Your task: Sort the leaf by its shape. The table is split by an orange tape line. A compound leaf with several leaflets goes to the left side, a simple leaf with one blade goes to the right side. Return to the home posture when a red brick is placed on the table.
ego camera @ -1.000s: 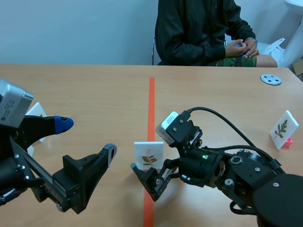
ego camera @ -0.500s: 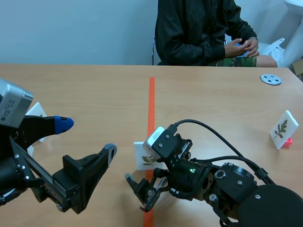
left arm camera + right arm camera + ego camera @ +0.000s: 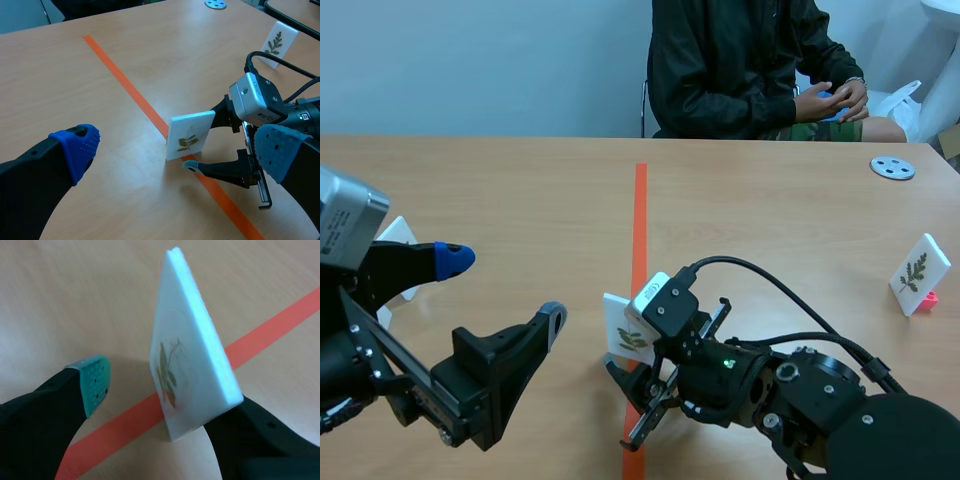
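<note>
R tool (image 3: pixel 160 405) has slid in, fingers apart astride flat white card (image 3: pixel 618 322), now tilted; pressed leaf (image 3: pixel 187 143) on face. L tool (image 3: pixel 505 290) gaping too.

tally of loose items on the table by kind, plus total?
Leaf cards: 2 (central leaf card on the tape line; right leaf card in a pink base, counted with it)
White card at far left, face hidden: 1
Grey disc with holes: 1
Total: 4
</note>
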### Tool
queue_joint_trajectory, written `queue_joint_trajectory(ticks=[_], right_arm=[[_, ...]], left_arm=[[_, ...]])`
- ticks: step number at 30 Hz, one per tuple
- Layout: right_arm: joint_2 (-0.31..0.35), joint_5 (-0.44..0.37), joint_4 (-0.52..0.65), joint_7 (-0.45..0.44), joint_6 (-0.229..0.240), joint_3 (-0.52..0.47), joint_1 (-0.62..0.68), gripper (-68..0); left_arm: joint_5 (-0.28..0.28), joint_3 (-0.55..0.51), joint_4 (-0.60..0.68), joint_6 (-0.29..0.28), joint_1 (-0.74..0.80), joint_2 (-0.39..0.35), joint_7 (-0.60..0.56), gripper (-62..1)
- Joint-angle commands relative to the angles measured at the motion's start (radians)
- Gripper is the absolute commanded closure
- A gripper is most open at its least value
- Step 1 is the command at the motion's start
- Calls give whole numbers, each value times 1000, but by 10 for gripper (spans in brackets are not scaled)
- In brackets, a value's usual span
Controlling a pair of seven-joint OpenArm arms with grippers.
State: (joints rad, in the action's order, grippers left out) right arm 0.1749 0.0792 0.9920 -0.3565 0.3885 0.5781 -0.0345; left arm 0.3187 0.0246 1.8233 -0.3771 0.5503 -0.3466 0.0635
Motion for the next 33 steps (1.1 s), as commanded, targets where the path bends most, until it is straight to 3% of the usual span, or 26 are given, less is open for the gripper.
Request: queue_joint_trajectory(ticks=[1,16,25,33], right_arm=[[3,-10,14,-16,0,-2,-10,-257],[32,-11,50,-54,-6,-10,-6,-13],[92,-24,267,-42,5,-177,88,-13],[119,-132,460,51,55,-377,244,-13]], left_arm=[[10,-6,4,-2,-5,2,-15,-623],[10,-6,4,-2,-5,2,-18,-623],[9,-6,4,-2,-5,2,-18,-623],[9,-6,4,-3,-5,2,-18,-623]])
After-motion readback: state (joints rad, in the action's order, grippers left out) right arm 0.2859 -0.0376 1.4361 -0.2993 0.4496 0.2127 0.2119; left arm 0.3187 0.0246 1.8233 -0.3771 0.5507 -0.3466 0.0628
